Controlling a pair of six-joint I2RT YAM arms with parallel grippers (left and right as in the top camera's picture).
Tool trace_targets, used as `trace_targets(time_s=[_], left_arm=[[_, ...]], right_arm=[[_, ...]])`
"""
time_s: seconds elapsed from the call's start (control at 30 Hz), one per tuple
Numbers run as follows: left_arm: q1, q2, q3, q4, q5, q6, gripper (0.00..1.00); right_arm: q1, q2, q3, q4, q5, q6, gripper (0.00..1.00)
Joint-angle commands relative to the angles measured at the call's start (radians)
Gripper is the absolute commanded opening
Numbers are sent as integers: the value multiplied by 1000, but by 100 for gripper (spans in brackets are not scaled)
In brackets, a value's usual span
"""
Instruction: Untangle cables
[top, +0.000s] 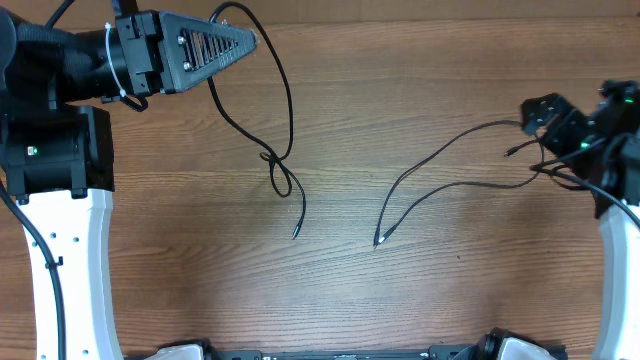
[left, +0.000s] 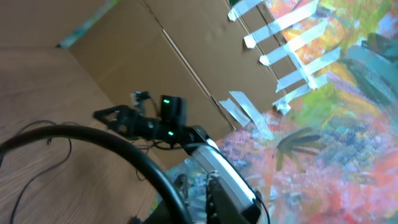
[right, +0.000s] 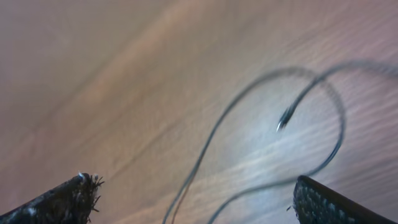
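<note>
Left cable (top: 272, 158), bearing one small knot, lies apart from loose right cable (top: 401, 180) on the table (top: 400, 310); right jaws open, left jaws indeterminate.

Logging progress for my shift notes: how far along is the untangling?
Mostly done: the left cable and the right strands lie well apart. In hand: the left cable runs up to the left gripper; the right gripper is open and empty. Left: a small loop in the left cable, and perhaps the right strands.
</note>
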Motion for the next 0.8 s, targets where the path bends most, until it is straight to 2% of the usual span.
trace_targets(time_s=[0.0, 0.13, 0.3, 0.53, 0.77], left_arm=[[0, -23, 21, 3, 55, 28, 14], [0, -23, 21, 4, 72, 45, 14], [0, -23, 21, 4, 71, 46, 15], [-5, -23, 21, 2, 72, 53, 14], [-68, -23, 21, 1, 43, 71, 14]], right_arm=[[11, 48, 13, -28, 130, 166, 100], [-14, 129, 13, -76, 253, 427, 100], [-16, 241, 13, 21, 253, 539, 100], [-18, 369, 13, 209, 287, 571, 100], [-22, 474, 13, 225, 478, 909, 100]])
